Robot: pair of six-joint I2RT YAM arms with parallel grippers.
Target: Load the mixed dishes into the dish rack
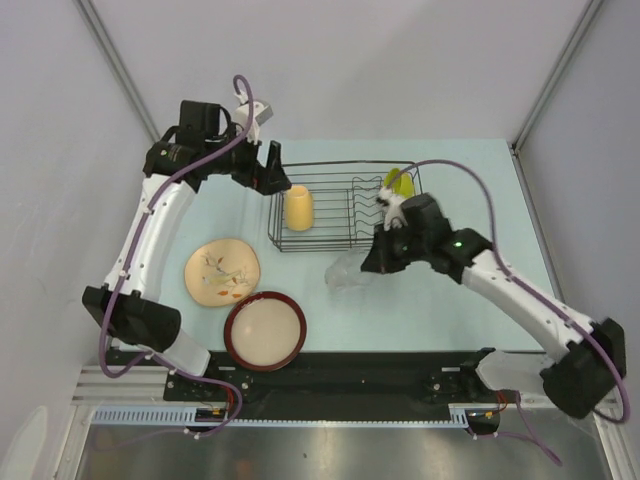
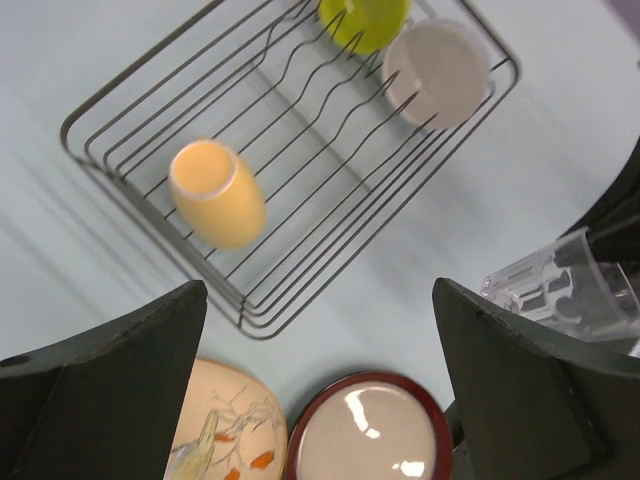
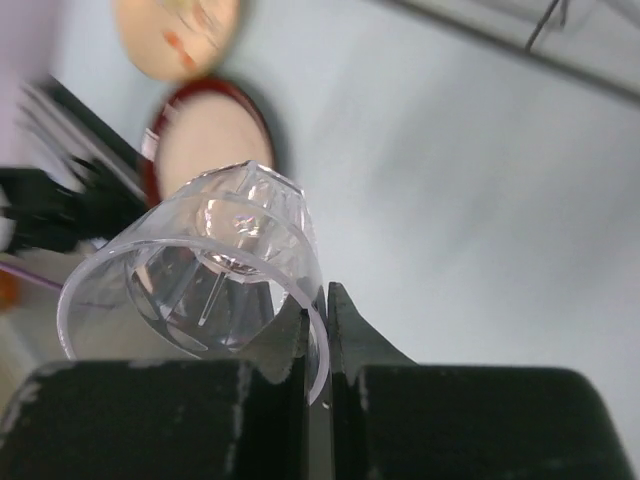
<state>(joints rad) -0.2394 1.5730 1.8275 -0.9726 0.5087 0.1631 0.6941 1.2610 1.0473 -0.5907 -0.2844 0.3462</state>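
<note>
Top external view: the wire rack [image 1: 340,205] sits at the far middle of the pale table [image 1: 450,310]. A yellow mug [image 1: 298,208] is in its left end, and a green bowl [image 1: 398,181] shows at its right end, partly behind the right arm. The left gripper [image 1: 270,168] hangs just beside the rack's left end. The right gripper [image 1: 375,260] is near the rack's front right corner with a clear glass [image 1: 345,272] at its tip. A flowered plate [image 1: 222,270] and a red-rimmed dish [image 1: 265,330] lie just beside each other on the table, outside the rack.

Left wrist view: the left gripper [image 2: 315,300] is spread wide with nothing between its fingers [image 2: 110,390]. Below it are the rack [image 2: 300,130], the mug [image 2: 217,193], the bowl [image 2: 365,20] and a pale saucer [image 2: 437,72] (these last two side by side in one corner). The plate [image 2: 225,430], dish [image 2: 368,430] and glass [image 2: 560,285] lie outside the wires.

Right wrist view: the right gripper [image 3: 317,325] is clamped on the rim of the glass [image 3: 200,280], one finger inside and one outside. The dish [image 3: 205,135] and plate [image 3: 178,30] lie beyond.
</note>
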